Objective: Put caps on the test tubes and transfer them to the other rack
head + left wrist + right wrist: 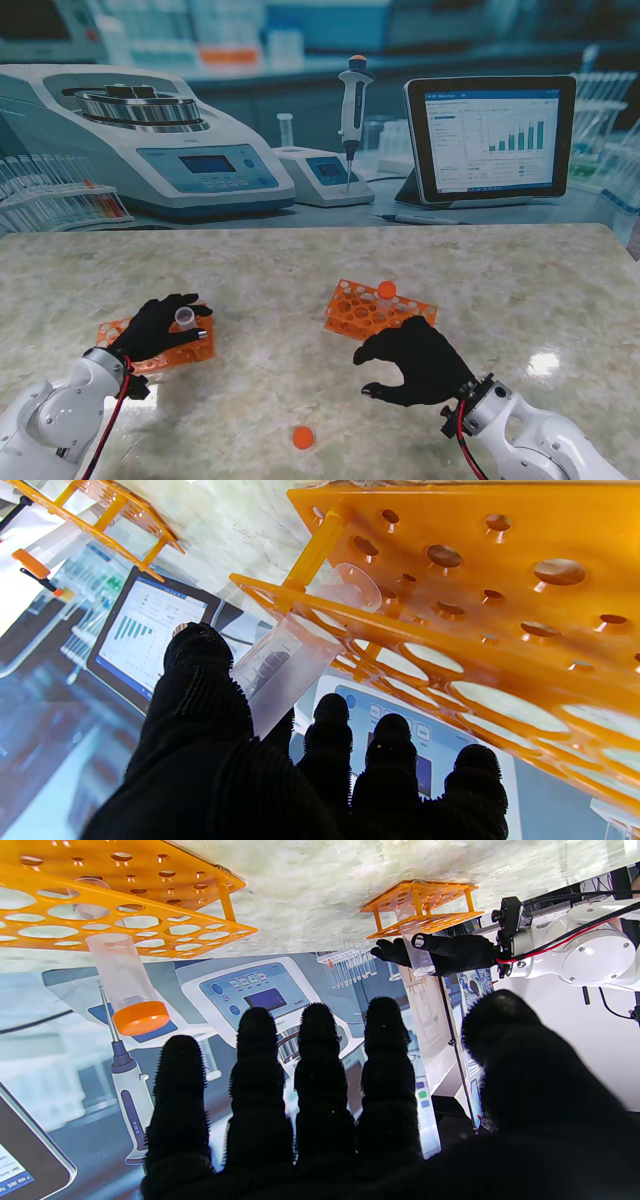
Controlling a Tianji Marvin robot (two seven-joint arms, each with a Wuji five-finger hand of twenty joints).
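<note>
— Loose orange cap sits nearest to me on the marble table, well apart from both hands. What's the right hand doing?

— Right hand hovers between that cap and the right rack, fingers spread and curled around nothing — released, holding no cap. It would need to come back toward me to reach the cap.

— And the left?

— Left hand is still open around an open tube, thumb on one side, the other fingers opposite. From the wrist view the clear tube looks to pass through a hole of the left rack, so my guess is it's partly seated, not yet free.

— How to do this well?

— Draw the tube straight along its own axis so it doesn't bind in the hole or drag the light rack. Keep the open mouth up and steady, and present it between the hands. Pinch the cap by its rim, flat, so it lands square.

— And farther off?

— One capped tube already stands in the right rack — orange top showing. Pick a hole away from it.
</note>
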